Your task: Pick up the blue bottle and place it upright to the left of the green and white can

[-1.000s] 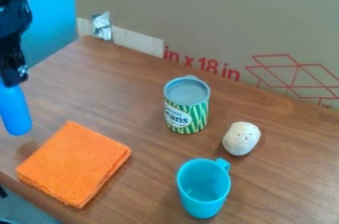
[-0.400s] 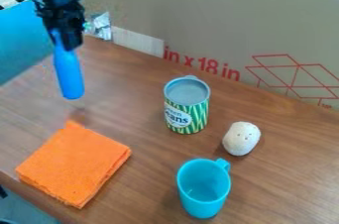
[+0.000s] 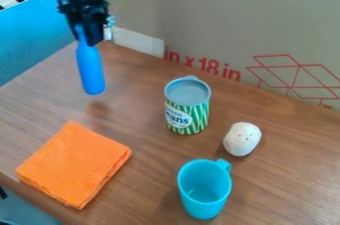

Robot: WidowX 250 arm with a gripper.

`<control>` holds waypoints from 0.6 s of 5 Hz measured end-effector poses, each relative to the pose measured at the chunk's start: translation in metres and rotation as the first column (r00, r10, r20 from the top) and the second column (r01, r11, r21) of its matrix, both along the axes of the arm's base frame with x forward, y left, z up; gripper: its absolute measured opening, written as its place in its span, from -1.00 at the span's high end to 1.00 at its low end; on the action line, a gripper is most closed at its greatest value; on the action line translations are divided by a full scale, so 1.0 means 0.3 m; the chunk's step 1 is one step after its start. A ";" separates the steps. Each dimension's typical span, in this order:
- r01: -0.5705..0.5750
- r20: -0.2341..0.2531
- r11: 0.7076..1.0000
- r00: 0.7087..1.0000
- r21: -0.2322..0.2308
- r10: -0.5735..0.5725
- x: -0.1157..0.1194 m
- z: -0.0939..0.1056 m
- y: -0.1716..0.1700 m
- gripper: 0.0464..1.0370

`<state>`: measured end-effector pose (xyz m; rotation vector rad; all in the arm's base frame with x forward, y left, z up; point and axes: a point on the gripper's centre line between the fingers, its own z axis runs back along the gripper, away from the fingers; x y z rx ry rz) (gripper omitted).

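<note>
The pincer (image 3: pixel 88 37) hangs over the far left part of the tabletop (image 3: pixel 142 89), clamped on the narrow upper end of a blue bottle-shaped object (image 3: pixel 91 69). That object points downward, slightly tilted, with its wide rounded end lowest; it is in the air above the wood, farther back than an orange cloth (image 3: pixel 74 164).

The cloth lies folded into a thick square pad at the near left. Right of the blue object, around the middle, a can (image 3: pixel 188 112) stands upright, with a green-and-white striped label and its grey top facing up. A whitish, egg-like lump (image 3: pixel 241 139) with small dark specks lies to the right of the can and a little nearer. Nearer still, between the can and the near edge, a turquoise cup (image 3: pixel 203 194) stands upright, its open mouth up and its handle toward the lump. A large cardboard panel (image 3: pixel 219 25) with red markings rises along the far side.
</note>
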<state>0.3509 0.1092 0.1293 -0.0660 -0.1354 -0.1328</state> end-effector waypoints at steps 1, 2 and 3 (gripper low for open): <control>0.028 0.024 1.000 0.999 -0.005 -0.028 0.029 0.007 -0.054 0.39; 0.034 0.063 0.999 0.997 -0.008 -0.033 0.064 0.002 -0.063 0.39; 0.051 0.089 0.999 0.995 0.003 -0.051 0.096 -0.023 -0.079 0.39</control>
